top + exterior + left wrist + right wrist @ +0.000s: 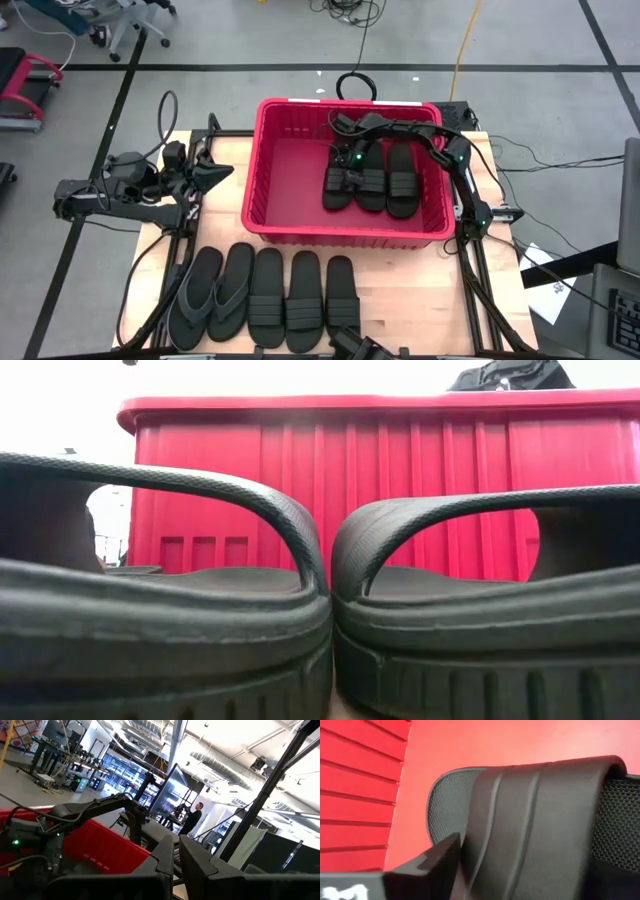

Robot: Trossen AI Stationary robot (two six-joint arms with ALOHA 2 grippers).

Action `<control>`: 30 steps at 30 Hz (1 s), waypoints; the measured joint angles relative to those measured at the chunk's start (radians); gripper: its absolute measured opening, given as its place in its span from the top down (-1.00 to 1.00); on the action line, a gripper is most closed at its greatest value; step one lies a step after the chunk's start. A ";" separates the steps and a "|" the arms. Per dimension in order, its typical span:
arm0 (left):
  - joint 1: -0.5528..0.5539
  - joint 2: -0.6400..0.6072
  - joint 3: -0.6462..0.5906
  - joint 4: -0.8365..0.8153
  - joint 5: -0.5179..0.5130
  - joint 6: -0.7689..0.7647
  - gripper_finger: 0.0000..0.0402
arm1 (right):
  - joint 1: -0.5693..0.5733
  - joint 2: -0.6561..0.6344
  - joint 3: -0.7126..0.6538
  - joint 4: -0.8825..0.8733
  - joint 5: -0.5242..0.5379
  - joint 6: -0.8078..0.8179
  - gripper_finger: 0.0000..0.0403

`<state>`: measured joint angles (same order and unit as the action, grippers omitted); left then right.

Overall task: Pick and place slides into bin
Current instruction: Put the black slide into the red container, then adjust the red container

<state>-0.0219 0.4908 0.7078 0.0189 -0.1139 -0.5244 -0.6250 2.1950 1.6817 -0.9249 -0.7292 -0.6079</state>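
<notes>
Wooden table [400, 300] carries the red bin [262, 180] at the back. Three slides [372, 178] lie inside, at its right half. Five more slides [268, 296] sit in a row on the table in front of the bin. Right gripper [345, 165] is down in the bin on the leftmost of the three, one finger [427, 862] against its strap; can't tell how far apart the fingers are. Left gripper [215, 175] waits left of the bin, fingers nearly together, holding nothing.

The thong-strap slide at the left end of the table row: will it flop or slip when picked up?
Probably floppy: the thong-strap slide looks thinner than the ribbed-band slides beside it, so the sole may droop. Its narrow strap gives the jaws little to pinch. The matte surface suggests little slipping, and it likely weighs little.
</notes>
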 joint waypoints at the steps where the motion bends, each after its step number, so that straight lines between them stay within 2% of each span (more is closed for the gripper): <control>1: 0.000 0.000 0.000 0.000 0.000 -0.004 0.87 | 0.000 -0.005 0.000 -0.001 0.001 0.000 -0.27; 6: 0.000 0.000 0.000 0.000 0.008 -0.009 0.87 | -0.001 -0.022 0.000 -0.004 0.014 0.008 -0.37; 16: 0.000 0.000 0.000 0.000 0.008 -0.009 0.87 | 0.001 -0.073 0.000 0.000 0.040 0.026 -0.38; 26: 0.000 0.000 0.000 -0.001 0.010 -0.009 0.87 | 0.003 -0.247 0.000 0.032 0.162 0.131 -0.38; 30: 0.000 0.000 0.000 -0.001 0.010 -0.008 0.87 | 0.025 -0.371 0.000 -0.014 0.087 0.198 -0.32</control>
<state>-0.0216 0.4908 0.7078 0.0177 -0.1040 -0.5325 -0.5999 1.8242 1.6821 -0.9391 -0.6426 -0.4100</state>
